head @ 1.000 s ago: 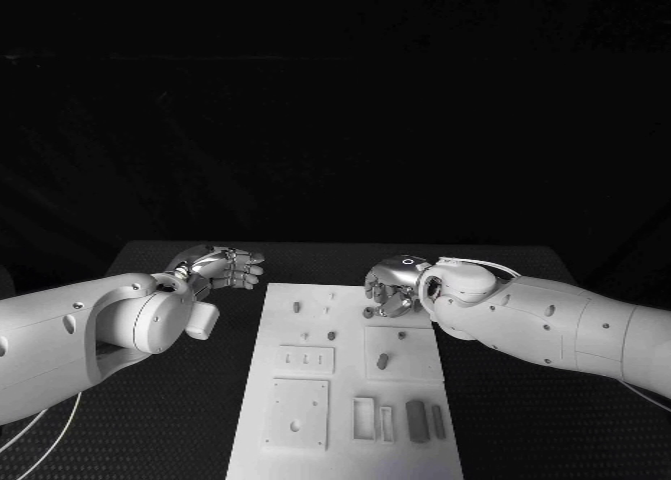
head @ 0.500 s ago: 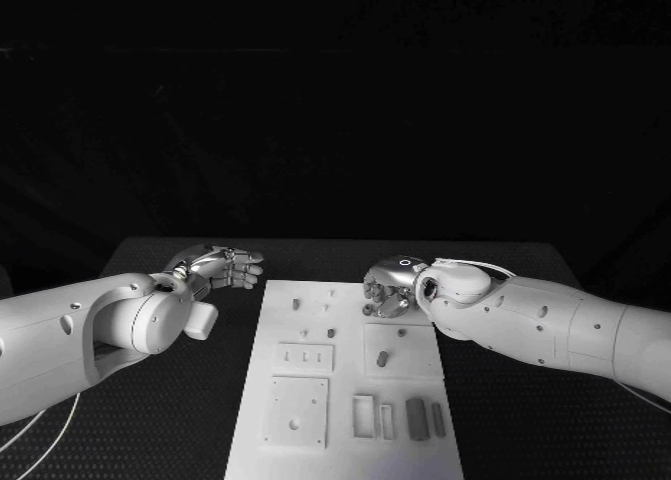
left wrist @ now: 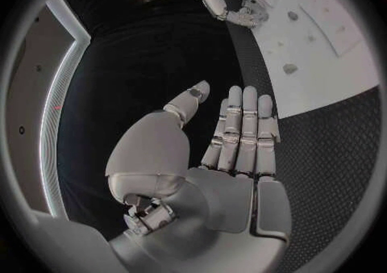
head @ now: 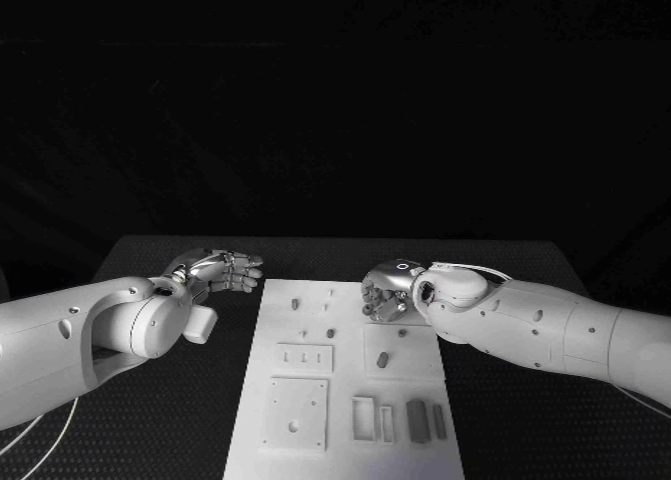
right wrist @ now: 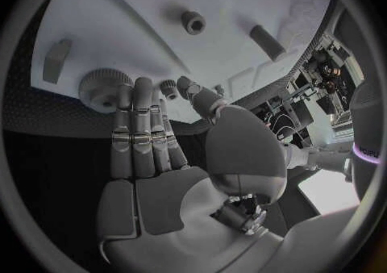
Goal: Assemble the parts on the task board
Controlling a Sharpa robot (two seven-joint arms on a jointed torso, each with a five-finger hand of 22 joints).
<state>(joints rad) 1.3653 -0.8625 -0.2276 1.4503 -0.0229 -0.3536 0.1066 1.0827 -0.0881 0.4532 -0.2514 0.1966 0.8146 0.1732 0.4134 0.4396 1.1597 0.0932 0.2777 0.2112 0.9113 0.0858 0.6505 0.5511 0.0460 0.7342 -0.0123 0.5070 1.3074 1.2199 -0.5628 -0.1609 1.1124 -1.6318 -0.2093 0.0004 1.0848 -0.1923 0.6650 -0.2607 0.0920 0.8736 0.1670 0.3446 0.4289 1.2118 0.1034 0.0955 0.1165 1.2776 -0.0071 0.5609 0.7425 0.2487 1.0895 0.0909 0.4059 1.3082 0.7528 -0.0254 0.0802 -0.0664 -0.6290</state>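
— Right robot hand (head: pixel 389 291) first, since it's over the work: silver metal, segmented, on a smooth white arm that comes in low across the black tabletop (head: pixel 523 400). What do you make of its pose?

— It hangs over the far right corner of the task board (head: pixel 314 345), palm down. From its wrist you see the fingers (right wrist: pixel 138 132) laid straight and side by side, thumb out to one side, nothing in them. Released, I'd say.

— And the left robot hand (head: pixel 220 269)?

— Off the board, just beside its far left corner, over the dimpled black mat. Same build. Fingers (left wrist: pixel 242 132) flat and extended together, thumb apart, palm bare. Also holding nothing.

— Now the board. A long white plate, matte, lying flat in the middle of the tabletop, running away from the robot.

— At the near end there's a square raised panel (head: pixel 298 412) on the left, and to its right a row of narrow upright slots with a dark grey bar (head: pixel 416 417) among them.

— Mid-board, a small plate with little slits (head: pixel 305 357), and beside it a square panel carrying a short grey peg (head: pixel 381 359).

— Farther up, a few small dark studs, too small to tell apart. Under the right hand the wrist camera shows a knurled round gear (right wrist: pixel 100 86), a small ring-shaped nut (right wrist: pixel 193 22), a stubby cylinder (right wrist: pixel 265 42) and a little wedge block (right wrist: pixel 57 60).
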